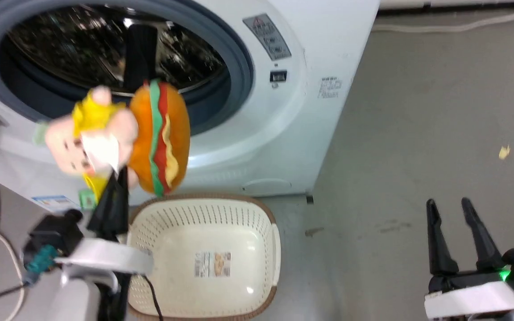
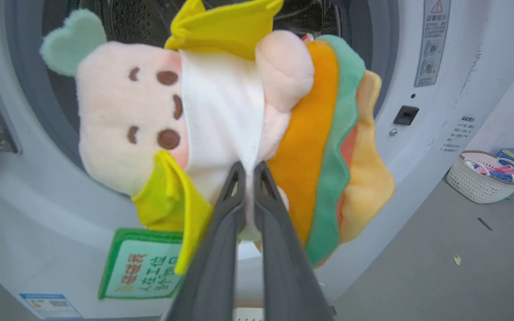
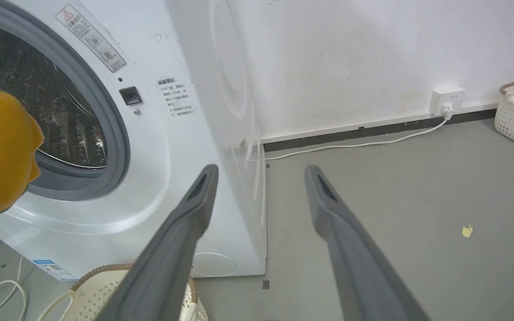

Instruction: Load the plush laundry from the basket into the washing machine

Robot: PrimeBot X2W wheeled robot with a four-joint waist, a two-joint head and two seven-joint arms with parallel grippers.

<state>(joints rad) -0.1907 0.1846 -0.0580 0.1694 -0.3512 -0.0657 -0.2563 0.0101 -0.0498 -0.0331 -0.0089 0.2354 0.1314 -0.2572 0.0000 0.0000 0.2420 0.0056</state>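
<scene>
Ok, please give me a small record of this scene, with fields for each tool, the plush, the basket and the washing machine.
left tool: shut on the plush laundry, holding it up before the porthole
right tool: open, holding nothing, above the floor
plush laundry: out of the basket, not yet inside the drum
basket: on the floor below the porthole; inside, just a label sticker
washing machine: porthole open, steel drum visible

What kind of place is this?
Probably a laundry or utility room: a white front-loading washing machine stands on a grey floor, a cream basket sits before it, and a second basket holding clothes stands by the wall.
</scene>
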